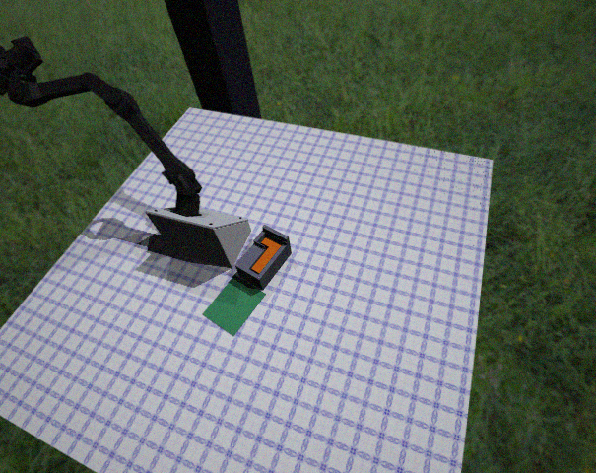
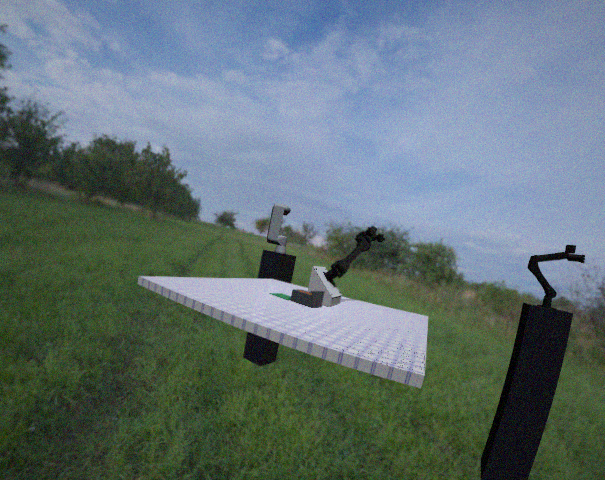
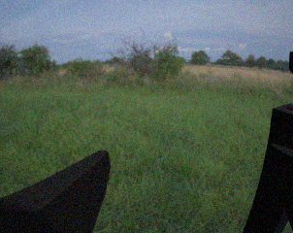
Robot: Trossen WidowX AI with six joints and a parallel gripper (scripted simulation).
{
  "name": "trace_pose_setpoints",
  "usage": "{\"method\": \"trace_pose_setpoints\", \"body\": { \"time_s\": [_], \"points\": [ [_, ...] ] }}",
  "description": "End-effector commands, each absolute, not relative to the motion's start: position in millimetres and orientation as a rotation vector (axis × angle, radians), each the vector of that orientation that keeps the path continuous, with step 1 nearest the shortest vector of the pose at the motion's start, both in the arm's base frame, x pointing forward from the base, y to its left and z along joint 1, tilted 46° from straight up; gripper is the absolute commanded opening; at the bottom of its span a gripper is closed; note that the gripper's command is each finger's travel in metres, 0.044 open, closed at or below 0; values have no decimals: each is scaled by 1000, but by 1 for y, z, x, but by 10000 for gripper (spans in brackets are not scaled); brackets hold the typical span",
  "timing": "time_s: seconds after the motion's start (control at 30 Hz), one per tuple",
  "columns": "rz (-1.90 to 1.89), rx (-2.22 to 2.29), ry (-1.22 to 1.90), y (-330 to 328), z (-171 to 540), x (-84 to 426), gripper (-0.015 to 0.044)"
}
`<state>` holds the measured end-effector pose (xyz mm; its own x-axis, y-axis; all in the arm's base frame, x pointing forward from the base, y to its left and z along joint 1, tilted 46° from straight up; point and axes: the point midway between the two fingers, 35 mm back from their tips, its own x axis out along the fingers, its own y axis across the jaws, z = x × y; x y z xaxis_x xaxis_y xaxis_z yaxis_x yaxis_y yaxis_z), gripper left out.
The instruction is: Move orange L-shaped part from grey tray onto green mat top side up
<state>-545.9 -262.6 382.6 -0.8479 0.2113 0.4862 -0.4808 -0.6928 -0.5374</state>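
Far from the tool (image 1: 5, 63), top view: orange part (image 1: 265, 255) flush in grey tray (image 1: 246, 264) on worktop (image 1: 368, 315), green mat (image 1: 233, 306) touching the tray. Exterior: tool (image 2: 370, 237) raised off-worktop. Wrist: fingers wide apart, gripping nothing, grass beyond.

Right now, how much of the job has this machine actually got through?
Nothing looks done so far. The orange L-shaped part lies flush in the grey tray, and no end is tipped up. The green mat beside it bears no part. The gripper is far off beyond the table edge, jaws open and holding nothing. Pressing, pinching, lifting and placing are all left.
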Motion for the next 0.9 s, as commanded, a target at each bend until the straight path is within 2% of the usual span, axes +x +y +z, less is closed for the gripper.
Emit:
{"method": "trace_pose_setpoints", "body": {
  "time_s": [0.0, 0.23, 0.27, 0.6, 0.73, 0.87],
  "points": [
    [2534, 558, -965, -268, 382, -544, 374],
    [2783, 632, -1130, -372, 359, -498, 190],
    [2820, 645, -1155, -387, 354, -489, 180],
    [3300, 816, -1386, -532, 300, -343, 180],
    [3419, 836, -1455, -558, 285, -293, 180],
    [3583, 863, -1645, -590, 256, -212, 180]
  ]
}}
